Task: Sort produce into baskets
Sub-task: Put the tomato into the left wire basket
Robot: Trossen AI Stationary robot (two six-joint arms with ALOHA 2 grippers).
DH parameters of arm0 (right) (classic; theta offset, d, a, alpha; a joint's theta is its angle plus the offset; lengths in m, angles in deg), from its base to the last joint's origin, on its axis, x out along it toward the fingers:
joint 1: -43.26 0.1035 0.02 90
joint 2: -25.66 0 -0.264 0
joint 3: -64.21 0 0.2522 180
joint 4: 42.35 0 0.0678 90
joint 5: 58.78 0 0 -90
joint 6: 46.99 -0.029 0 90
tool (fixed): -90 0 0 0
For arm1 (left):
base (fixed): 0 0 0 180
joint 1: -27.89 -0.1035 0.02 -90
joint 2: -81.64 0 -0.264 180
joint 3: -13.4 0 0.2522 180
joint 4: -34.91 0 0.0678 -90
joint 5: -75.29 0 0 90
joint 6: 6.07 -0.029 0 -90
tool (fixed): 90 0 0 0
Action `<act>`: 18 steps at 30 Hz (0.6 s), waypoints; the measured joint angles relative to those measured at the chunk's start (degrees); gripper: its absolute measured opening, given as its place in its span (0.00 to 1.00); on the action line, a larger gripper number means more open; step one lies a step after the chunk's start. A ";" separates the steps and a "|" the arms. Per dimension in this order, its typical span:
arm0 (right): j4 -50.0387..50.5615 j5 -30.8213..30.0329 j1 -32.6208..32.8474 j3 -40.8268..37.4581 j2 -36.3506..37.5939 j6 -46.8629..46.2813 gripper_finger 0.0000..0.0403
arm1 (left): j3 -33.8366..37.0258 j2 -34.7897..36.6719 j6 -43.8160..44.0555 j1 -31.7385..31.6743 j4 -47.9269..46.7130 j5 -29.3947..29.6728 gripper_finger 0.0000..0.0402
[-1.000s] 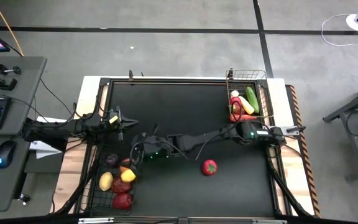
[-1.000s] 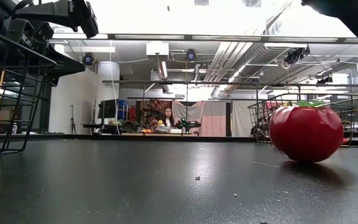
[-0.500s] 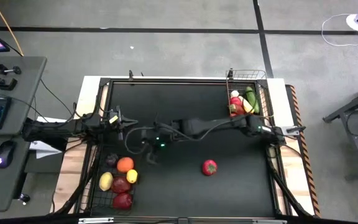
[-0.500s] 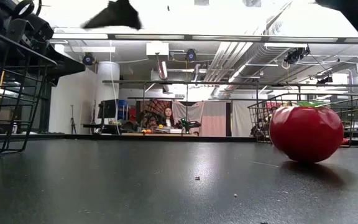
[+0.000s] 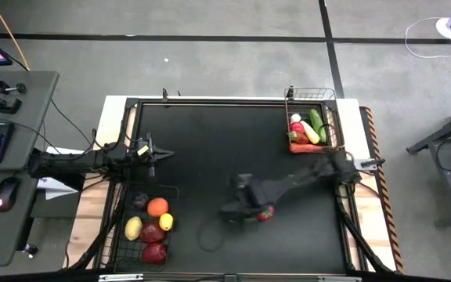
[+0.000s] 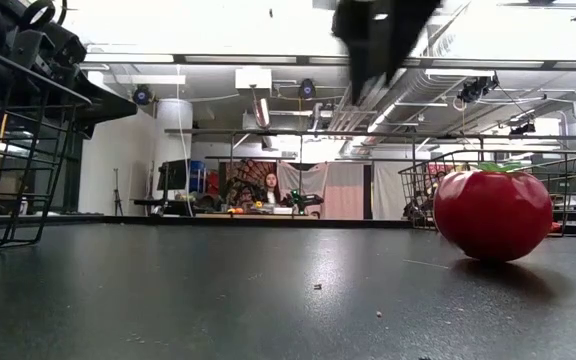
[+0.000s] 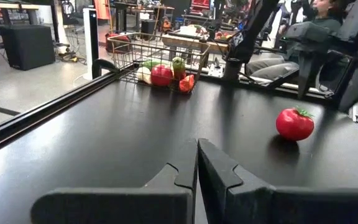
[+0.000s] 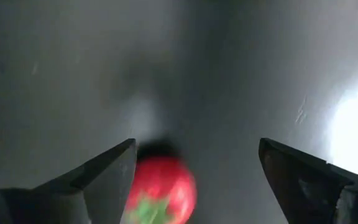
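A red tomato (image 5: pixel 265 212) lies on the black table right of the middle; it also shows in the low view (image 6: pixel 492 213) and the left wrist view (image 7: pixel 294 123). My right gripper (image 5: pixel 245 207) hovers above the table just left of it, blurred. In the right wrist view (image 8: pixel 197 162) it is open, and the tomato (image 8: pixel 161 190) lies below, near one finger. The dark basket (image 5: pixel 124 235) at the near left holds several round fruits. The lighter basket (image 5: pixel 329 117) at the far right holds several vegetables. My left gripper (image 5: pixel 153 153) is shut and empty (image 7: pixel 197 163) at the left.
A black frame (image 5: pixel 210 101) edges the table. The dark basket's wire wall (image 6: pixel 28 150) stands at the left of the low view, and the lighter basket (image 6: pixel 558 190) stands behind the tomato. The table's middle (image 5: pixel 210 157) is bare. A person sits in the room beyond.
My right gripper has swung from above the dark basket toward the table's right and near edges, and now hovers beside the tomato. An orange fruit now shows uncovered in the dark basket. The tomato has stayed where it was.
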 joint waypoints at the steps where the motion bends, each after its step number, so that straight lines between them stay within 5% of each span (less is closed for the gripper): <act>1: -1.10 0.19 0.83 -4.27 2.55 -1.60 0.81 | 0.01 0.00 0.00 0.02 -0.04 0.01 0.00; 9: -15.18 0.23 4.36 -33.32 25.46 -23.60 0.81 | 0.00 0.00 0.00 0.01 -0.03 0.01 0.00; 18: -23.28 3.07 7.81 -39.06 26.72 -28.73 0.81 | 0.01 0.00 0.00 0.01 -0.01 0.01 0.00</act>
